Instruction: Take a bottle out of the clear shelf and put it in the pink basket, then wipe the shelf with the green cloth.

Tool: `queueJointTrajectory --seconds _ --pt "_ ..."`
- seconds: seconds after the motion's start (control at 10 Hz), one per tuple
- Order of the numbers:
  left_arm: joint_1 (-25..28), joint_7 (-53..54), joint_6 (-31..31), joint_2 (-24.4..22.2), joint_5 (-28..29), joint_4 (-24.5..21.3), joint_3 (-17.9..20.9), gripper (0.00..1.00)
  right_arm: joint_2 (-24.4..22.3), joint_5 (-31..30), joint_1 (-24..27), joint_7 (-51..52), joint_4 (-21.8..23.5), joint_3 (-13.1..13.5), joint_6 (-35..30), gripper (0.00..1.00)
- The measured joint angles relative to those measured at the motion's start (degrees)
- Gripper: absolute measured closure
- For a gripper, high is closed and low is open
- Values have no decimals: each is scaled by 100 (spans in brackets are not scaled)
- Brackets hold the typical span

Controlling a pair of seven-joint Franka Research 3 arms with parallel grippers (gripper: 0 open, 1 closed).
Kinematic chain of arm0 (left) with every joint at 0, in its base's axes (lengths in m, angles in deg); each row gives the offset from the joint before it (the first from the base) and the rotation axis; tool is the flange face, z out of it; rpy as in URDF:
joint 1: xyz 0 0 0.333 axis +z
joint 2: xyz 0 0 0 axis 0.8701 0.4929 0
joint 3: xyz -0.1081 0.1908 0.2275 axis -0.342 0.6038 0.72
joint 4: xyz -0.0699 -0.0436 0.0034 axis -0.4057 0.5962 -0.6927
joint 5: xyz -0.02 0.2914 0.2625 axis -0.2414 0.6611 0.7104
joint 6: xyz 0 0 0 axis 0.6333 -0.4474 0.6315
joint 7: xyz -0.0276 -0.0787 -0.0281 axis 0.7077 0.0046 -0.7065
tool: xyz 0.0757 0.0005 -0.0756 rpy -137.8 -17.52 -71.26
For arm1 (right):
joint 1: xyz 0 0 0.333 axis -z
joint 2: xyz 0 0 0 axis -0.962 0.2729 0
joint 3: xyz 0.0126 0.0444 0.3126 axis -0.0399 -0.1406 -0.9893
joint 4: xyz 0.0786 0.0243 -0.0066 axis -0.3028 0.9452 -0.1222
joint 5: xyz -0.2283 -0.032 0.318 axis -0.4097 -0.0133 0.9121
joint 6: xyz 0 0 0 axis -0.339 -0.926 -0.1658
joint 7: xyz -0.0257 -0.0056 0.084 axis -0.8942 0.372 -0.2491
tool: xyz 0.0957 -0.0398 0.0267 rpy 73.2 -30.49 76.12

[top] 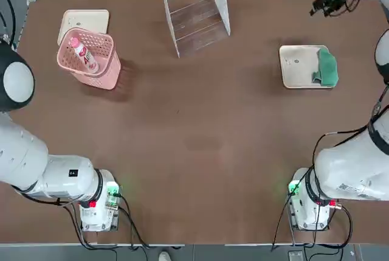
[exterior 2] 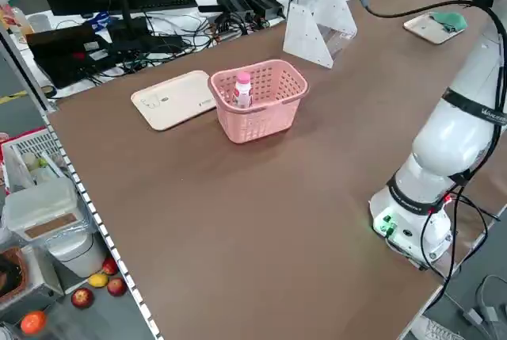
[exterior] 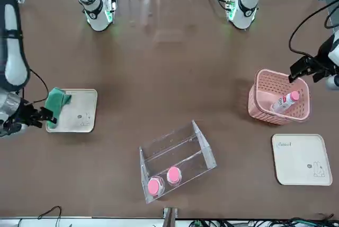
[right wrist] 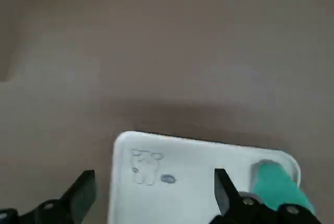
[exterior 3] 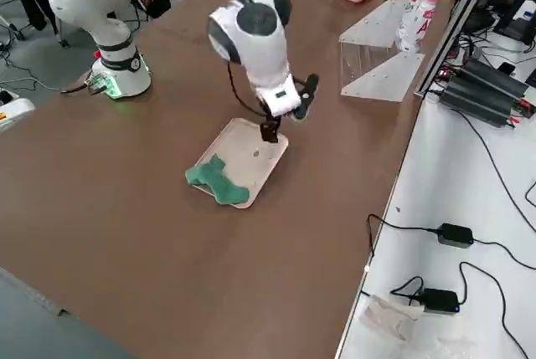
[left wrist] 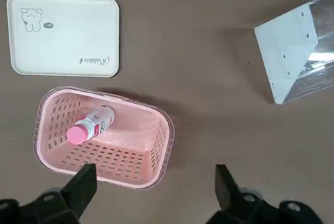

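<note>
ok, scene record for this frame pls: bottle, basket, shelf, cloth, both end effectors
bottle: lying tilted inside the pink basket
pink basket: beside an empty cream tray
clear shelf: two pink-capped bottles left in it
green cloth: on the other cream tray
left end effector: open, empty, above the basket's edge
right end effector: open, empty, above the cloth's tray

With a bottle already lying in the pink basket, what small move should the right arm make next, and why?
Probably lower the right gripper onto the green cloth and close on it. The bottle lies in the pink basket, so only wiping the clear shelf remains. The cloth sits untouched on the cream tray, and the gripper hangs open beside that tray, holding nothing.
</note>
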State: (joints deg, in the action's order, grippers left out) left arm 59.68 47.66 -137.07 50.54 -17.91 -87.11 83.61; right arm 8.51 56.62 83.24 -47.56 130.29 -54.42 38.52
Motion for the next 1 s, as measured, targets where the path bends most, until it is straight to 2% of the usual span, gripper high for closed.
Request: queueJointTrajectory --seconds 0.2,0.4,0.5,0.7,1.0 --pt "-19 -13 0 0 0 0 -10 0 -579 -492 -457 -1320 -410 47 -1154 0" --pt "-28 -21 0 0 0 -1 -14 0 -1038 -725 -1062 -2314 -1176 241 -2653 0" --pt "-10 -18 0 0 0 -2 -9 0 -1147 -859 -1280 -2719 -1517 250 -3214 0" --pt "10 -14 3 1 82 -7 5 0 -1252 -963 -1410 -2990 -1723 188 -3549 0" --pt "-1 4 5 1 96 -10 2 0 -1554 -989 -1378 -3029 -1541 201 -3512 0"
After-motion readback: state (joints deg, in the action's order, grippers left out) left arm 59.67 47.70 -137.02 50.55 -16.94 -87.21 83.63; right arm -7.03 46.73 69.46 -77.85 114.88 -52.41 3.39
